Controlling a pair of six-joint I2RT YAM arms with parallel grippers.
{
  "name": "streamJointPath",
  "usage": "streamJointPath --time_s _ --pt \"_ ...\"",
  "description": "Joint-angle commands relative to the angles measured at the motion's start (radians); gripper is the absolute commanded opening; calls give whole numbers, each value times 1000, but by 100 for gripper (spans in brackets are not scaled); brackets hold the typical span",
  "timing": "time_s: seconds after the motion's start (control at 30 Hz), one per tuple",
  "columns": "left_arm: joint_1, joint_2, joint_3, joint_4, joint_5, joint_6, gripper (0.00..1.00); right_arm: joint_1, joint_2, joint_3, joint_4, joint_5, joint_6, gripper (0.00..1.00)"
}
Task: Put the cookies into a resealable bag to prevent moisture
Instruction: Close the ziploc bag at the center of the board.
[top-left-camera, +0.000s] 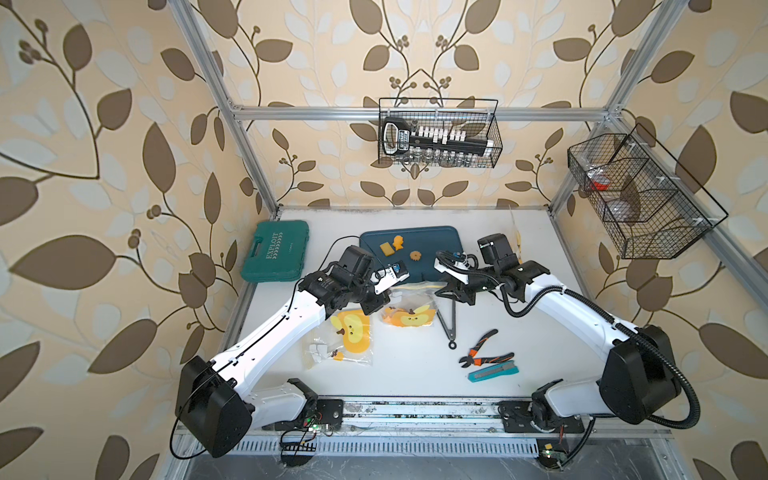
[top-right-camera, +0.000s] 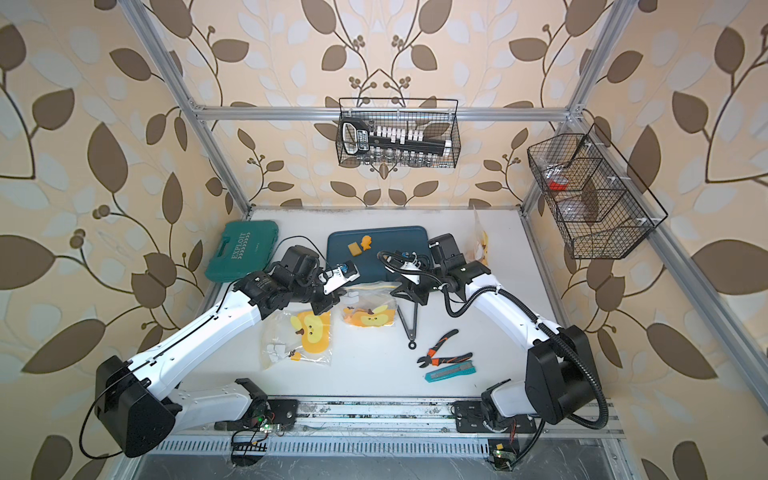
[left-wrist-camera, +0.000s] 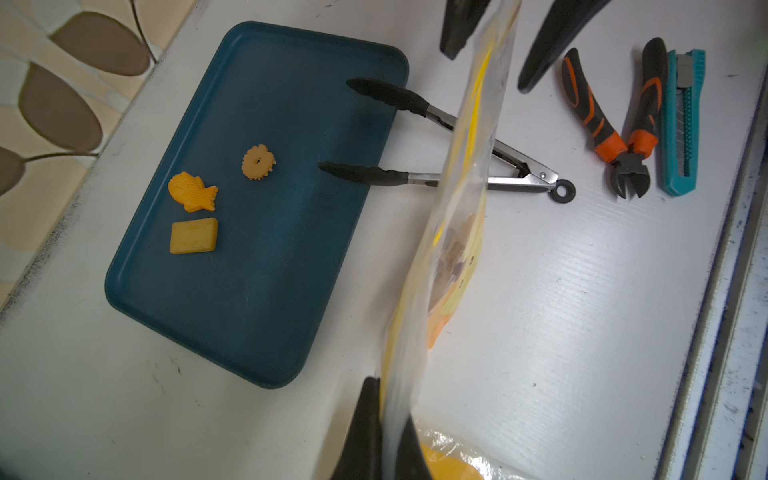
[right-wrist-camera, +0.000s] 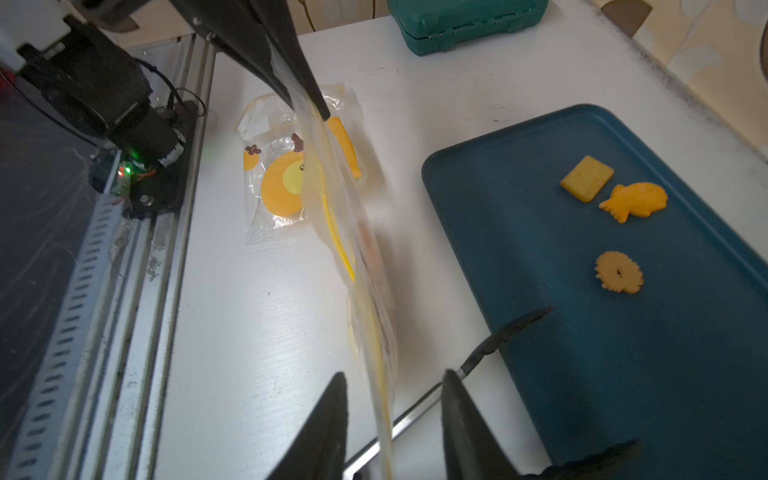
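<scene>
Top views both show EXPLOIT on the green case (top-left-camera: 276, 251). Left jaws pinch the bag (left-wrist-camera: 453, 232) tight, while right jaws stand apart astride its edge. Three cookies (right-wrist-camera: 619, 272) lie on the tray (right-wrist-camera: 540, 249).

White table (top-left-camera: 407, 376), tray (top-left-camera: 432, 239), tongs (top-left-camera: 451, 328), pliers (top-left-camera: 484, 351), cutter (top-left-camera: 494, 371)

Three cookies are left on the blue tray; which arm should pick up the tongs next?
Right. The right gripper is open astride the resealable bag, just above the tongs. The left gripper is shut on that bag, holding it up, and probably should not let go.
</scene>
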Motion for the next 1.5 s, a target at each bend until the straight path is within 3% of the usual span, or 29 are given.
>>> streamJointPath --time_s 0.0,0.1,0.23,0.3,0.37,0.4,0.47,0.5,0.57,0.6,0.63,0.67,0.77,0.8,0.87,0.93,0.97,1.0,1.03,1.1,1.13,1.17,1.2,1.23,1.27,1.33,1.4,1.43,1.47 --pt "9 -9 9 9 45 -9 0 5 11 33 -53 -24 -16 45" --pt "9 5 18 6 53 -10 0 20 21 49 -71 -9 -20 41" --pt "9 11 22 6 49 -11 0 32 21 60 -85 21 -22 0" --pt "11 10 21 8 51 -11 0 37 15 66 -84 26 -18 0" --pt "11 10 22 8 53 -12 0 47 14 77 -90 37 -15 47" --pt "11 10 22 8 56 -13 0 53 14 82 -93 51 -16 51" --pt "11 9 23 8 59 -11 0 63 19 97 -109 82 -17 4" --pt "11 7 23 9 62 -11 0 66 25 105 -120 91 -19 0" --pt "14 8 25 9 68 -11 0 71 32 119 -141 94 -25 2" --pt "13 7 24 9 73 -13 0 74 34 120 -140 103 -26 30" --pt "15 6 26 9 77 -13 0 80 34 122 -138 110 -26 26" --pt "14 7 26 9 81 -14 0 88 37 124 -141 117 -27 0" --pt "16 5 29 9 93 -15 0 102 42 142 -152 120 -31 7" --pt "16 5 30 9 95 -15 0 107 39 143 -146 125 -32 32" --pt "16 3 30 8 99 -16 0 119 40 151 -150 131 -38 0" --pt "16 -1 29 9 106 -17 0 128 48 166 -162 125 -42 0" --pt "17 -3 29 9 108 -17 0 131 48 168 -161 129 -43 25" --pt "16 -4 29 9 108 -17 0 137 49 168 -157 132 -44 29" --pt "17 -6 30 9 108 -17 0 144 52 173 -165 135 -47 2" --pt "17 -10 30 9 115 -17 0 152 62 187 -181 142 -52 0" --pt "16 -12 30 11 120 -17 0 156 64 188 -179 147 -53 25" --pt "17 -13 29 10 122 -16 0 161 67 188 -175 155 -51 33" --pt "17 -15 29 11 123 -17 0 168 71 193 -181 160 -53 6" --pt "16 -17 29 11 125 -15 0 172 76 205 -194 163 -57 0" --pt "16 -18 28 10 128 -15 0 175 82 212 -200 160 -57 0" --pt "16 -19 28 11 138 -14 0 187 83 213 -183 175 -55 33" --pt "17 -22 28 9 145 -14 0 200 86 222 -187 182 -61 0" --pt "18 -24 28 9 148 -13 0 204 88 228 -188 182 -61 0" --pt "17 -27 27 10 150 -12 0 207 88 229 -182 179 -63 13"
